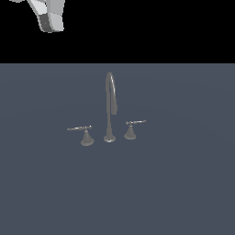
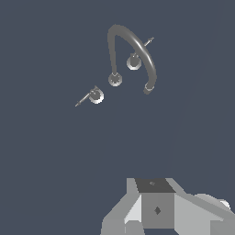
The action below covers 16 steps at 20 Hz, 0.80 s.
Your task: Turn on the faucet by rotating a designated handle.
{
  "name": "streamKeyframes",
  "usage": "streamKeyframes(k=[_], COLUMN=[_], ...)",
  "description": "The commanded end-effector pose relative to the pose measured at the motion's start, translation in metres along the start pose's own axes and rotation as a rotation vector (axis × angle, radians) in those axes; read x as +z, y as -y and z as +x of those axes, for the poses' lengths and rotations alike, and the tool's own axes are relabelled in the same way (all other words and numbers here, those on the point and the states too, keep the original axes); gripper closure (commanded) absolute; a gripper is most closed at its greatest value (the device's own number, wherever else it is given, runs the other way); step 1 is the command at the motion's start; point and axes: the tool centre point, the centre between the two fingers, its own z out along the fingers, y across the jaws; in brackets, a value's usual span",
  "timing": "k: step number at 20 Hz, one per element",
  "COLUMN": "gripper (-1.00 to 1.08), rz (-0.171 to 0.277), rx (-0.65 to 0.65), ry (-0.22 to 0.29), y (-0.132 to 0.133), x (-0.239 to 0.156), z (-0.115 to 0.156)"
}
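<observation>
A wide, bare slate-grey surface [image 1: 183,193] fills nearly the whole room from where I stand, and everything that matters sits in a small cluster near its middle. High above, at the exterior view's upper left, a pale chunk of the robot arm [image 1: 49,16] pokes into sight, well apart from anything it could touch; I judge the approach has not really begun.

The faucet [image 1: 109,108] rises as a thin gooseneck spout, arching over and pointing its mouth down toward the surface. Either side of its base stands a lever on a flared cone. The handle [image 1: 83,132] meant for turning is on the exterior view's left, its longer rod lying level and pointing away from the spout. The twin handle [image 1: 132,127], shorter in the lever, sits on the right.

In the wrist view the gripper [image 2: 153,209] shows only as a grey block looking down on the set from far off. Its fingertips are out of frame, so I cannot tell whether it is spread or closed.
</observation>
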Motion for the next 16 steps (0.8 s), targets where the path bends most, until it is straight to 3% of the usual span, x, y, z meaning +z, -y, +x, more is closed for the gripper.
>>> streamKeyframes(k=[1, 16], gripper=[1.08, 1.08], rz=[0.000, -0.004], rx=[0.052, 0.325], ry=[0.002, 0.012], y=[0.012, 0.073], x=[0.017, 0.109], z=[0.003, 0.029])
